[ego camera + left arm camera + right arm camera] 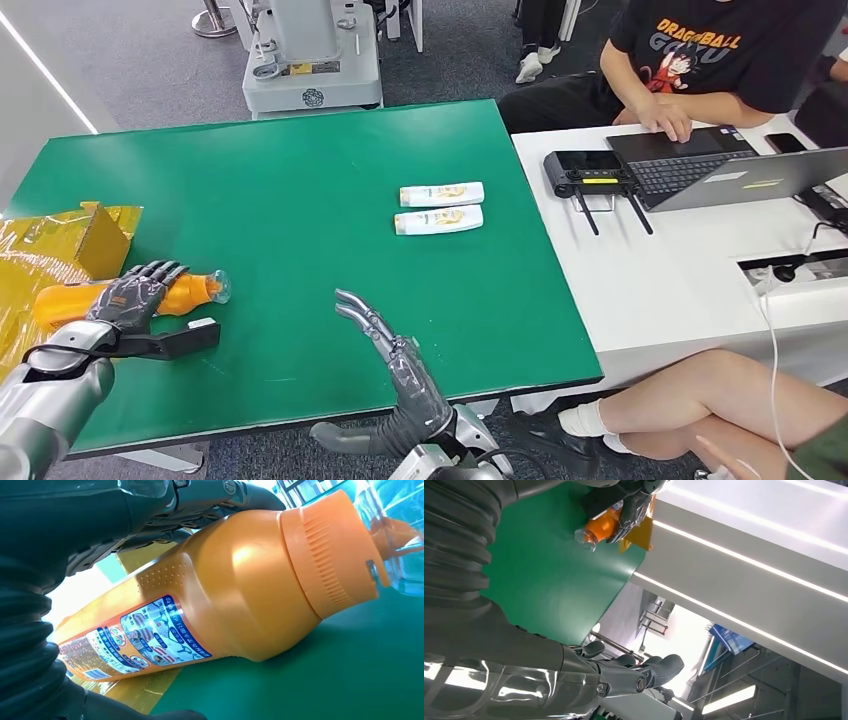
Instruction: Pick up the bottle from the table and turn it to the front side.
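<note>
An orange bottle with a clear cap lies on its side at the left of the green table, its base on a golden sheet. In the left wrist view the bottle shows a printed label turned toward the camera. My left hand is draped over the bottle's middle, its fingers across the top. The thumb lies flat on the table, apart from the bottle. My right hand hovers over the table's front edge with fingers stretched out and nothing in it. The right wrist view shows the bottle far off under the left hand.
Two white tubes lie side by side at mid-table. A crumpled golden sheet and box sit at the left edge. To the right stands a white desk with laptops and a seated person. Another person's legs are near the table's front right corner.
</note>
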Controlling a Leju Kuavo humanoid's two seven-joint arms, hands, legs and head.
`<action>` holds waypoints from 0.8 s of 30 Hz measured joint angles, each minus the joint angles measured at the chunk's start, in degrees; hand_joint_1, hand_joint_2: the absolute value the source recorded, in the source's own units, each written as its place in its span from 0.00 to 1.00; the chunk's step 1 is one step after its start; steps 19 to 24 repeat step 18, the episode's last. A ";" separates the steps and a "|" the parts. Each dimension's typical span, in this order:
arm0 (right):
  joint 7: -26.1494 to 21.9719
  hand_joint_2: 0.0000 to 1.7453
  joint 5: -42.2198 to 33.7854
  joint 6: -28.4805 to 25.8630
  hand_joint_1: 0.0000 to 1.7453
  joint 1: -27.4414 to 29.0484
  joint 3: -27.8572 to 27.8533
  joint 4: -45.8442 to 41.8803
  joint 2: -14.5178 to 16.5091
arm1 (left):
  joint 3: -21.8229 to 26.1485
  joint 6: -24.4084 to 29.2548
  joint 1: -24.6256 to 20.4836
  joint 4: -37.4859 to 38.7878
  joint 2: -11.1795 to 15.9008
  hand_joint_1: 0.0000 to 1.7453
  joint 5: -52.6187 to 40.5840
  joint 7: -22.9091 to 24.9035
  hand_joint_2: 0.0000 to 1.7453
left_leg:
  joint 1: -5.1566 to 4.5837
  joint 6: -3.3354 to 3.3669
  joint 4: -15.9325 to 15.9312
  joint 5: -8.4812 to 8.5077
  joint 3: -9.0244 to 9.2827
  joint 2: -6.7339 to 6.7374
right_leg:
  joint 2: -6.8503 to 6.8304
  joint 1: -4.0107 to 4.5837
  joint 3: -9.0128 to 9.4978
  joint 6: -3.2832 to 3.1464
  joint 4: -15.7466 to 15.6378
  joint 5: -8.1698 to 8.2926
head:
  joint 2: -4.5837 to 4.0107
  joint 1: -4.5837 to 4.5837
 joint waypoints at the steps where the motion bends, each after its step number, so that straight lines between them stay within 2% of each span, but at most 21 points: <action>1: -0.04 1.00 -0.10 0.00 0.00 -0.05 0.05 0.01 -0.01 | 0.15 -0.36 -0.10 0.00 0.15 0.00 0.14 -0.38 1.00 | 0.00 0.00 0.00 0.00 0.00 0.00 | 0.00 0.00 0.00 0.00 0.00 0.00 | 0.00 0.00; 5: -0.09 1.00 -0.95 0.00 0.00 -0.77 0.23 0.02 -0.01 | 1.37 -3.48 -0.98 0.00 0.64 0.00 1.15 -2.26 1.00 | 0.00 -0.02 0.00 0.01 0.00 0.00 | -0.01 0.00 -0.01 0.00 0.01 0.00 | 0.00 0.00; 12: 0.07 1.00 -1.73 -0.50 0.00 -1.25 0.19 0.00 -0.23 | 3.44 -14.00 -4.40 -0.31 2.43 0.00 4.38 -7.34 1.00 | 0.01 -0.03 0.00 0.02 0.01 0.01 | 0.01 0.01 -0.02 -0.01 0.02 0.01 | 0.00 0.00; 18: -0.20 1.00 -1.66 -1.11 0.00 -1.03 0.16 -0.07 -0.41 | 5.46 -17.24 -5.96 -2.33 3.85 0.00 9.13 -10.94 1.00 | 0.02 -0.03 0.00 0.02 -0.01 0.00 | 0.00 0.01 -0.02 -0.01 0.02 0.01 | 0.00 0.00; 24: -0.20 1.00 -1.66 -1.11 0.00 -1.03 0.16 -0.07 -0.41 | 5.46 -17.24 -5.96 -2.33 3.85 0.00 9.13 -10.94 1.00 | 0.02 -0.03 0.00 0.02 -0.01 0.00 | 0.00 0.01 -0.02 -0.01 0.02 0.01 | 0.00 0.00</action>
